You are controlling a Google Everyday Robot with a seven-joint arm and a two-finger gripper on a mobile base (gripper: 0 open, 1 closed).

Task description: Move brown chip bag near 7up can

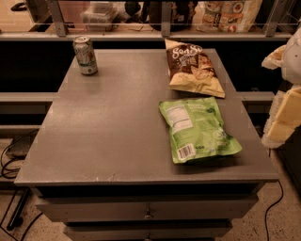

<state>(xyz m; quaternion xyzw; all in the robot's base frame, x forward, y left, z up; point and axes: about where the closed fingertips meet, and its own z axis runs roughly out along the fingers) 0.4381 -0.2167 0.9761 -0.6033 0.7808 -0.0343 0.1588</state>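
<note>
Camera view: gripper (285, 120) right of grey table (117, 124)

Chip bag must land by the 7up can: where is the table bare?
Bare: table left and middle, from the 7up can to the front edge. Crowded: right side, brown chip bag behind green bag, gripper beyond the edge.

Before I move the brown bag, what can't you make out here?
Camera view:
- Gripper, at the right edge beside the table: mostly cut off by the frame.
- Green bag: label print too small to read.
- Can: far side hidden by its own body.
- Shelf items behind the table: cut off by the top edge.
</note>
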